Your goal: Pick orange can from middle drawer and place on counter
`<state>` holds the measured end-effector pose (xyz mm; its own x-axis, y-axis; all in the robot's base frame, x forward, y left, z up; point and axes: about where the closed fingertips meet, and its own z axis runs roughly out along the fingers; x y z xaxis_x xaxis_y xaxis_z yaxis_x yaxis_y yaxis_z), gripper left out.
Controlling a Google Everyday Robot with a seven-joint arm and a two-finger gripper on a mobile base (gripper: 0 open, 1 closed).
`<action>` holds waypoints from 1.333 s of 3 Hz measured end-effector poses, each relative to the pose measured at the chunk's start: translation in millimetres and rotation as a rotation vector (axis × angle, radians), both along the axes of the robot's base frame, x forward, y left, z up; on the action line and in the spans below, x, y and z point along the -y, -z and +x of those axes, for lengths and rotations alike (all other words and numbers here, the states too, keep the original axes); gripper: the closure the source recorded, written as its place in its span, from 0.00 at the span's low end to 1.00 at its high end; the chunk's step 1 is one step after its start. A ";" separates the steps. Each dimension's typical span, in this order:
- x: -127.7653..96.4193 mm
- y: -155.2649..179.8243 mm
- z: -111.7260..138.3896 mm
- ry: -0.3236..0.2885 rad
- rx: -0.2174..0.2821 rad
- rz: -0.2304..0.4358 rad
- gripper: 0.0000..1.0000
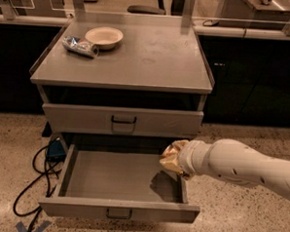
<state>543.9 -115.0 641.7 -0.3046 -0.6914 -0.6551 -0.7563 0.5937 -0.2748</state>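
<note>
Reaches in from 3 o'clock on a white arm and grips the orange can in the gripper, jaws clenched on it though mostly hidden behind the crumpled metal. Holds the can clear of the floor of the open middle drawer, at the drawer's 3 o'clock side close to the right wall, with a dark shadow on the grey floor at the can's 6 o'clock. Shows, directly above, an upper drawer shut, its dark handle at centre. Carries on the desk, toward 12 o'clock of the scene, a pale bowl and, just beside it at its 8 o'clock, a silver-blue can lying on its side. Has a black cable looped on the speckled floor at 9 o'clock of the open drawer, near a blue box.
</note>
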 end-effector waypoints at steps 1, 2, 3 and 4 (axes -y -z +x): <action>-21.5 -54.7 0.3 -0.057 0.103 -0.031 1.00; -54.5 -147.9 0.9 -0.117 0.272 -0.056 1.00; -85.1 -228.7 7.6 -0.166 0.412 -0.073 1.00; -109.0 -284.0 28.6 -0.201 0.484 -0.065 1.00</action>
<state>572.5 -6.0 925.7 0.1652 -0.7487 -0.6419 -0.6309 0.4201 -0.6523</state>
